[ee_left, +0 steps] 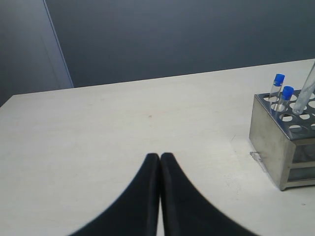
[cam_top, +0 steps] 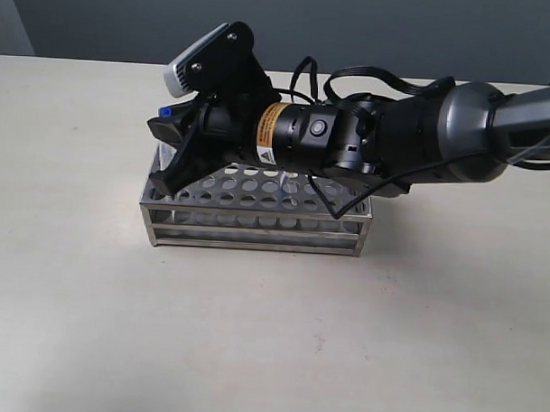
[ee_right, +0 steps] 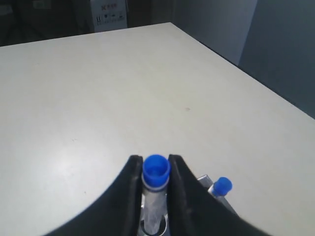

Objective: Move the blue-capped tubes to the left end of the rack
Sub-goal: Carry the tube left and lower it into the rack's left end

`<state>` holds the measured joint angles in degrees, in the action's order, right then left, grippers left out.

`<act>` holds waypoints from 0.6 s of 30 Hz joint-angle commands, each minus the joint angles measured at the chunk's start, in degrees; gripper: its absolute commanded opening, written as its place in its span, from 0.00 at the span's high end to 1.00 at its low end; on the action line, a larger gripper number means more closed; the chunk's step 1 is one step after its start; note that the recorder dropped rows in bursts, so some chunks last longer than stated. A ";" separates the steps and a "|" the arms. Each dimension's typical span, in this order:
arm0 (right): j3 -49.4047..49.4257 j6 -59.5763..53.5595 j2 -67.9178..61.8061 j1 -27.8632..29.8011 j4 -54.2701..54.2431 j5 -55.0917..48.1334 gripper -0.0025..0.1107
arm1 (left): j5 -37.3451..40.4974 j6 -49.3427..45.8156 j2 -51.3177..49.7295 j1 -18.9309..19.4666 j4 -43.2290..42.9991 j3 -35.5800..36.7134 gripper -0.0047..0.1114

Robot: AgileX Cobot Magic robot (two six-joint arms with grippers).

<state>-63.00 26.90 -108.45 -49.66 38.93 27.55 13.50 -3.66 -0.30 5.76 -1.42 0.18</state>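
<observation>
Right wrist view: right gripper pinches a tube just under its blue cap, over the rack's left end. Bring it upright, centre it on a free hole, lower gently, then release. Left gripper is pressed together, well off the rack. Count: two seated tubes, one held, a fourth not made out; one rack.

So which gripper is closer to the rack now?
Right. The right gripper is directly over the rack's left end, shut on a blue-capped tube. The left gripper, shut, sits apart from the rack over the table.
</observation>
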 commanded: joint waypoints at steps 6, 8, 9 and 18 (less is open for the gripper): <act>-0.71 -0.01 -0.10 -0.12 0.51 0.20 0.98 | -0.28 0.03 0.30 -0.23 0.09 -0.18 0.95; -0.71 -0.01 -0.48 -0.12 0.51 0.62 0.98 | -0.28 0.03 0.30 -0.23 0.09 -0.18 0.95; -0.71 -0.01 -0.78 -0.12 0.51 0.62 0.98 | -0.28 0.03 0.30 -0.23 0.09 -0.18 0.95; -0.71 -0.01 -4.85 -0.12 0.51 2.78 0.98 | -0.28 0.03 0.30 -0.23 0.09 -0.18 0.95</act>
<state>-63.54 26.90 -112.06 -49.75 39.29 28.99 13.50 -3.66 -0.30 5.76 -1.42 0.18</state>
